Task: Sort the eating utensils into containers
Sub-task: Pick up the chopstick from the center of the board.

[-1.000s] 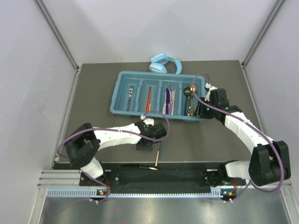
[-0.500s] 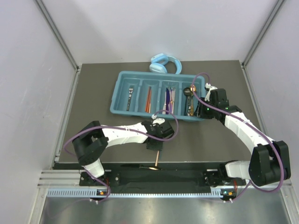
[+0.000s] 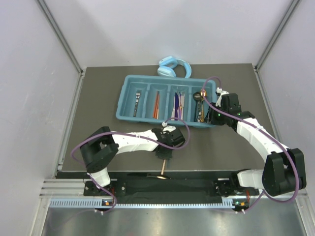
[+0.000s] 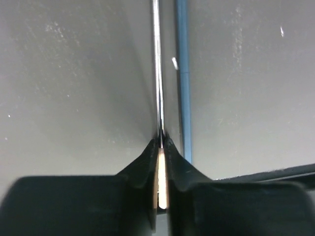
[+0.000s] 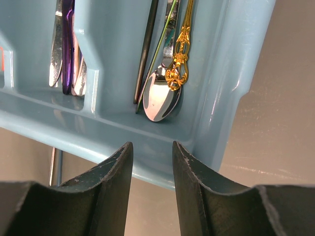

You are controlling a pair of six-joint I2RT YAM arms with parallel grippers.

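Observation:
A slim utensil [image 4: 157,73] with a silver shaft and a pale gold end [image 3: 164,169] lies on the dark table near the front edge. My left gripper [image 4: 161,142] is shut on it, seen edge-on between the jaws; from above the gripper [image 3: 164,156] covers its middle. The teal tray [image 3: 127,93] holds a fork [image 3: 136,103], orange chopsticks [image 3: 156,104], purple knives [image 5: 66,49], a silver spoon [image 5: 158,98] and a gold spoon [image 5: 178,59]. My right gripper [image 5: 152,147] hangs open and empty over the tray's near right corner [image 5: 221,98].
Light blue headphones [image 3: 173,67] lie behind the tray at the back edge. A thin blue strip [image 4: 183,73] runs beside the gripped utensil on the table. The black base rail [image 3: 162,184] lies just in front of the left gripper.
My left gripper has moved right over the utensil and its jaws have closed on it. The right arm has not moved.

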